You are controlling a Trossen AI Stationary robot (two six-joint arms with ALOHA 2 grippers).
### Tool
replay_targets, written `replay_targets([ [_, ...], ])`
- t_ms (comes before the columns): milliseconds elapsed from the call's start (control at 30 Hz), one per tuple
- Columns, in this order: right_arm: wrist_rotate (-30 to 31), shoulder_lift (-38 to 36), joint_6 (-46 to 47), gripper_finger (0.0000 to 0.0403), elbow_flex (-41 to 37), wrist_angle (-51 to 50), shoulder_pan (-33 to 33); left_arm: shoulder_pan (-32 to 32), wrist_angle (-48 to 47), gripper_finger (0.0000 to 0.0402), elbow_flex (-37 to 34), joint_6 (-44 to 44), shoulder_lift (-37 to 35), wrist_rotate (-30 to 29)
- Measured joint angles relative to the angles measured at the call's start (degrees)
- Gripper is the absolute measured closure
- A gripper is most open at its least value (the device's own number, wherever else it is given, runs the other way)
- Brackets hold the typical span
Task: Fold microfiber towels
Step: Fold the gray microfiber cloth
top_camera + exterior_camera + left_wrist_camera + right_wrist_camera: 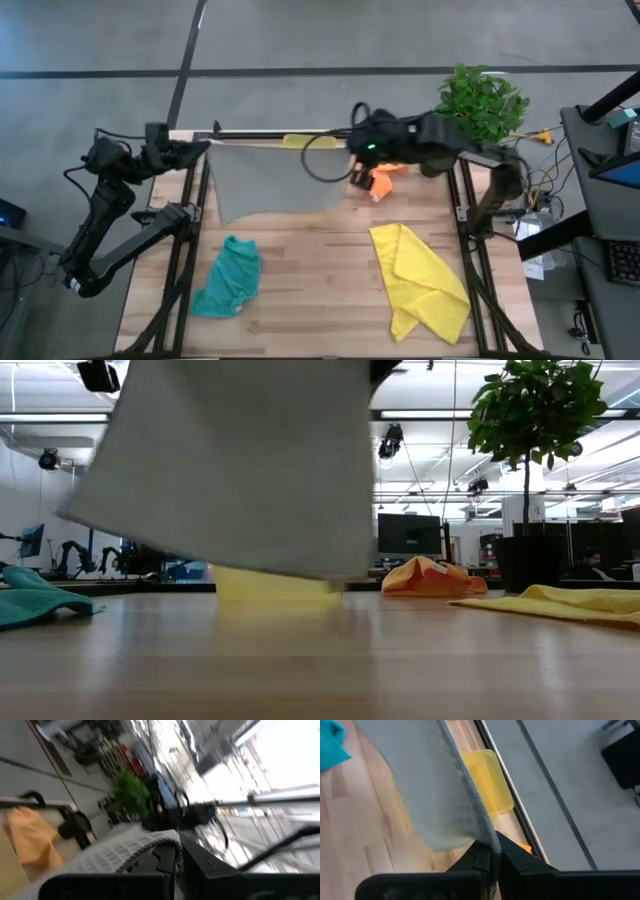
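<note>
Grey towel (268, 180) hangs stretched between my pincers along the table's far edge: left gripper (203, 146) pinches one top corner, right gripper (352, 152) the other, hem just above the wood.

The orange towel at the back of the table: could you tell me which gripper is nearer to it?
The right. The right gripper, shut on a corner of the grey towel, sits just beside the orange towel. The left gripper holds the opposite corner, far across the table.
</note>
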Motion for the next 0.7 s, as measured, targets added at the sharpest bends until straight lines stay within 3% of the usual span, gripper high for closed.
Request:
replay_targets([
  [267, 0.50, -3.73, 4.95, 0.0395, -0.04, -4.68, 1.41, 0.00, -0.28, 0.0402, 0.02, -0.04, 0.22, 3.19],
  [533, 10.36, -2.84, 3.04, 0.0395, -0.06, -5.80, 0.79, 0.00, 1.29, 0.0402, 0.02, 1.75, 4.99, 3.01],
  [700, 21.06, -2.88, -1.82, 0.0395, 0.45, -5.75, -1.53, 0.00, 11.25, 0.0402, 0.33, 1.15, 11.42, 3.04],
])
